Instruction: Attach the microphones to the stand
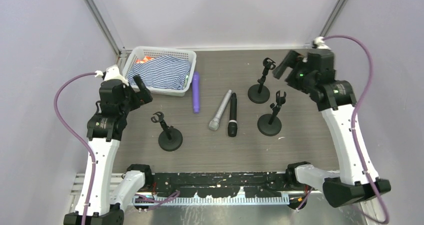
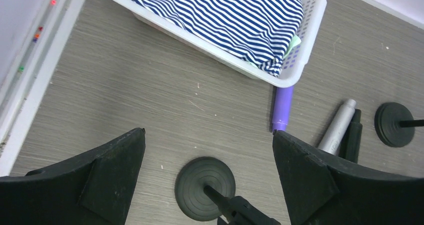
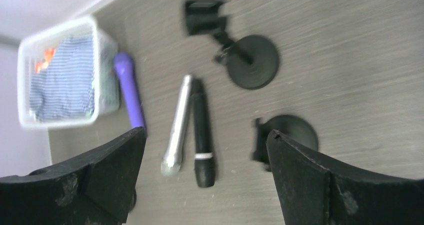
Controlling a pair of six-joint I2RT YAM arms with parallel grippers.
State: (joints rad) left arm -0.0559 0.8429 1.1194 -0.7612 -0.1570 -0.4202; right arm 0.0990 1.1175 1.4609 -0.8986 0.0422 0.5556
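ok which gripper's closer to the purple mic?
Left. The left gripper hovers by the near corner of the basket, left of the purple mic; the right gripper is farther away on the mic's right, beyond the far stand.

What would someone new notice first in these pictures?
Three microphones lie mid-table: a purple microphone beside the white basket, then a silver microphone and a black microphone close together. Empty black stands flank them: the left stand, the far right stand and the near right stand. The basket, at the back left, holds a blue-and-white striped cloth.
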